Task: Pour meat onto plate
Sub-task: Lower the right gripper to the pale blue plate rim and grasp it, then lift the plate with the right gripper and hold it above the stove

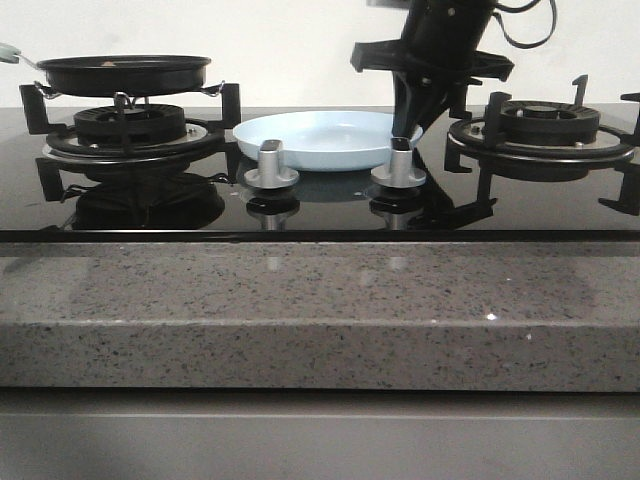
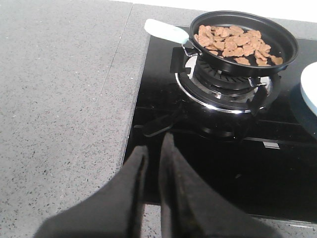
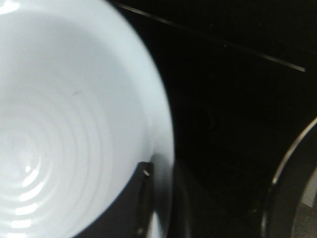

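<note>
Counts: one plate (image 1: 325,140), one pan (image 1: 125,72), two burners, two knobs (image 1: 271,165); meat (image 2: 235,43) is many small pieces, too many to count.
Meat: all in the pan, spread flat over its floor, on the left burner (image 2: 225,87).
Plate: flat on the black hob (image 1: 320,205) between the burners, behind the knobs, empty.
Pan handle: pale handle (image 2: 167,30) points left, away from the plate.
Left gripper (image 2: 152,198): fingers nearly together, only a narrow slit, holding nothing, over the hob's front edge.
Right gripper (image 1: 412,125): at the plate's right rim, one finger (image 3: 133,198) inside on the plate; grip cannot be told.
</note>
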### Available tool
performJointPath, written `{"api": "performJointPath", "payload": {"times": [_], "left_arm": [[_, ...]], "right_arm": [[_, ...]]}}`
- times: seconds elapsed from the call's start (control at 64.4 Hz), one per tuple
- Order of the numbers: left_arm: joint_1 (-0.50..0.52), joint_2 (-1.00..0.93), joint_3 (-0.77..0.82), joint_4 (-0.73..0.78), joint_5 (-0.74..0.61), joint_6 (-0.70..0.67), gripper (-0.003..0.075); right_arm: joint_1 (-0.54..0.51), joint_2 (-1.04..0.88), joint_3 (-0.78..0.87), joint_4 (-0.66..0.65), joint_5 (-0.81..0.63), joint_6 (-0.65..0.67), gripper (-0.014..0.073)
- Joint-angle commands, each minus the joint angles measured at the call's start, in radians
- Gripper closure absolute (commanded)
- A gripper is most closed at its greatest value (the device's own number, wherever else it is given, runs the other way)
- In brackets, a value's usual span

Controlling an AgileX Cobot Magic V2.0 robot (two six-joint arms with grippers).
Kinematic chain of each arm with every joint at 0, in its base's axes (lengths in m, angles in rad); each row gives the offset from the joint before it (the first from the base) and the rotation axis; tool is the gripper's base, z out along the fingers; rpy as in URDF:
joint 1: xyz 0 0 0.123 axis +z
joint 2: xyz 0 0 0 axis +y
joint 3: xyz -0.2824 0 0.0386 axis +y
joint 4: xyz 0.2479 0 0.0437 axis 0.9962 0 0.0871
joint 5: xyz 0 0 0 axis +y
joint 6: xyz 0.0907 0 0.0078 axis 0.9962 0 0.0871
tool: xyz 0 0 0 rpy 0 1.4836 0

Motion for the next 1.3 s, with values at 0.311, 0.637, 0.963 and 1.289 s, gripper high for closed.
{"api": "performJointPath", "payload": {"times": [0.311, 0.637, 0.963, 1.289], "left_arm": [[-0.003, 0.006, -0.031, -0.002, -0.076, 0.000, 0.0662], [-0.003, 0.006, -0.031, -0.002, -0.076, 0.000, 0.0662], [-0.003, 0.006, -0.031, -0.002, -0.076, 0.000, 0.0662], [-0.003, 0.006, -0.031, -0.002, -0.076, 0.000, 0.0662]], "right_arm": [[-0.003, -0.119, -0.062, -0.014, -0.006, -0.001, 0.0661], [-0.001, -0.368, 0.125, 0.038, -0.075, 0.005, 0.0661], [0.005, -0.730, 0.656, 0.183, -0.315, -0.067, 0.0661], [0.005, -0.904, 0.978, 0.220, -0.418, -0.084, 0.0661]]}}
